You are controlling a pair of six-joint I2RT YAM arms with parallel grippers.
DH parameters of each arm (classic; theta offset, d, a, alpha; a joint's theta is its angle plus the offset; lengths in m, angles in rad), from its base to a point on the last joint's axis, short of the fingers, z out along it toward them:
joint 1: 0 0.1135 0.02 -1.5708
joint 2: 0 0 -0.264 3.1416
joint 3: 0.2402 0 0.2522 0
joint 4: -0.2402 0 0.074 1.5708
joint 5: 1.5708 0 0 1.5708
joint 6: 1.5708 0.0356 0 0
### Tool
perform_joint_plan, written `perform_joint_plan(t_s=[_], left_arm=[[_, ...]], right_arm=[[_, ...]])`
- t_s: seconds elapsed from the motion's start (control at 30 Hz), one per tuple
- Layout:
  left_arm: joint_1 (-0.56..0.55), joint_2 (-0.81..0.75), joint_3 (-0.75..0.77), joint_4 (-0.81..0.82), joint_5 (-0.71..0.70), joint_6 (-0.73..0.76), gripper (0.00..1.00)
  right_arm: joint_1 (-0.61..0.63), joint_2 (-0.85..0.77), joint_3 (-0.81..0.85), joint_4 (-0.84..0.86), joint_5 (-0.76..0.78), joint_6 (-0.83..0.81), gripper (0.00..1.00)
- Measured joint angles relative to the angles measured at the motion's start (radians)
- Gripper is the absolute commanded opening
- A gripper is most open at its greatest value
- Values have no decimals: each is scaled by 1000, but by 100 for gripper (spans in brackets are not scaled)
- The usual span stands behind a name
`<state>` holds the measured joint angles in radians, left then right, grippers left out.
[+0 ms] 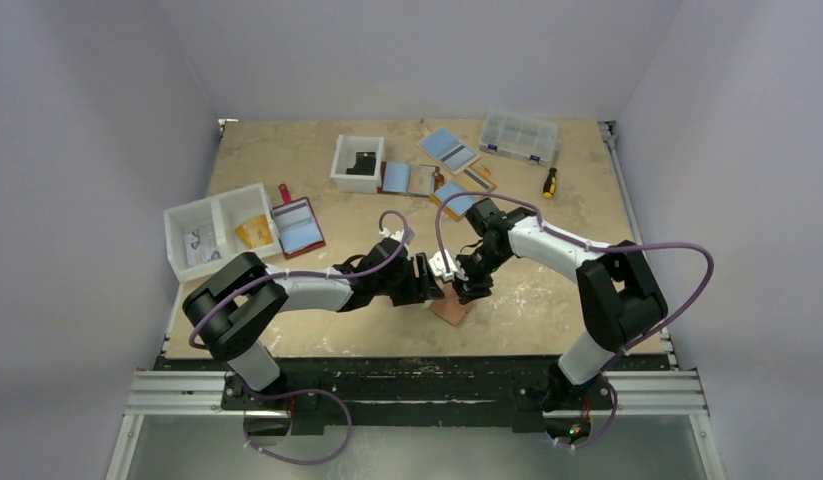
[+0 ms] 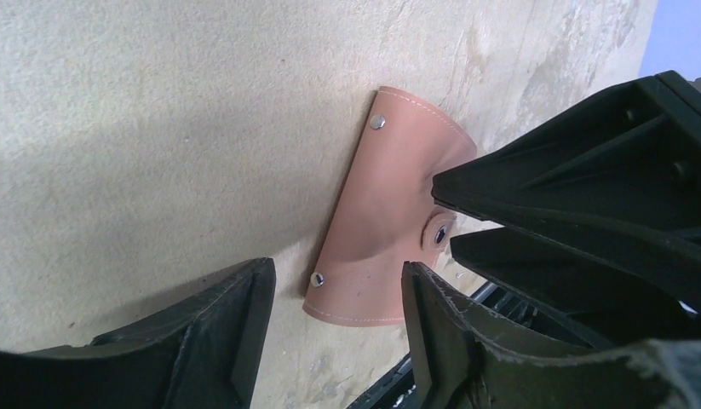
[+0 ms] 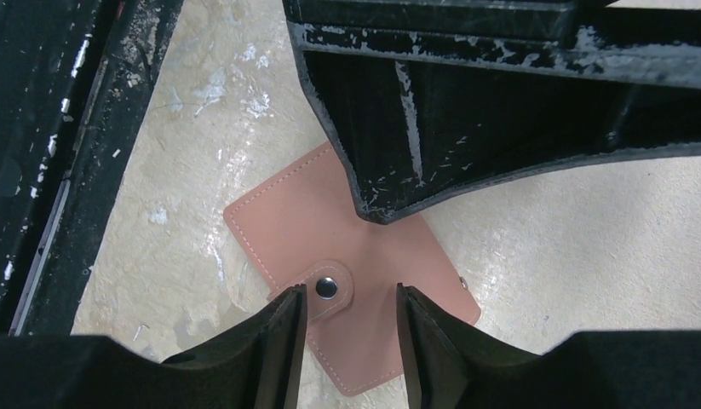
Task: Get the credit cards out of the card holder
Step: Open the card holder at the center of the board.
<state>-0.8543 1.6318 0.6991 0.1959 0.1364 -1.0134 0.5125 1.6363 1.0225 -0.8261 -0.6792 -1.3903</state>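
Card holder: the tan card holder (image 3: pixel 287 221) lies folded shut, outer face up, on the table (image 1: pixel 317 330) close to its near edge, between the two grippers.
Snap tab: the rounded snap tab (image 3: pixel 327 288) with its metal button lies flat across the holder's face; two small rivets show along one long side in the left wrist view.
Right gripper: the right gripper (image 3: pixel 351 341) points down at the holder with its jaws narrowly parted, one fingertip on each side of the snap tab. One tip sits right against the tab and the other stands off it. The tips press the leather, which dents around them in the left wrist view.
Left gripper: the left gripper (image 2: pixel 334 332) lies low over the table with its jaws spread wide, holding nothing. The holder's near end lies in the gap between its fingers.
Dark red wallet: a dark red wallet (image 1: pixel 297 228) lies open with blue cards in it, left of centre.
White bin: a two-part bin (image 1: pixel 217 232) stands just left of that wallet.
Far side: a small white box (image 1: pixel 357 162), a clear compartment case (image 1: pixel 519 135) and a yellow-handled screwdriver (image 1: pixel 550 182).
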Motion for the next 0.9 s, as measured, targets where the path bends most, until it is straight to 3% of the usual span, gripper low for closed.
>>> perform_joint_plan(t_s=[0.3,0.57,0.77,0.9], left_arm=[[0,30,0,56,28,-24,60],[0,31,-8,76,35,-34,67],[0,26,-51,171,55,-69,77],[0,8,-98,233,68,-85,77]], right_arm=[[38,0,-45,35,67,0,37],[45,-13,-60,37,69,2,0],[45,-49,-75,42,59,20,0],[36,-128,-93,45,24,59,0]])
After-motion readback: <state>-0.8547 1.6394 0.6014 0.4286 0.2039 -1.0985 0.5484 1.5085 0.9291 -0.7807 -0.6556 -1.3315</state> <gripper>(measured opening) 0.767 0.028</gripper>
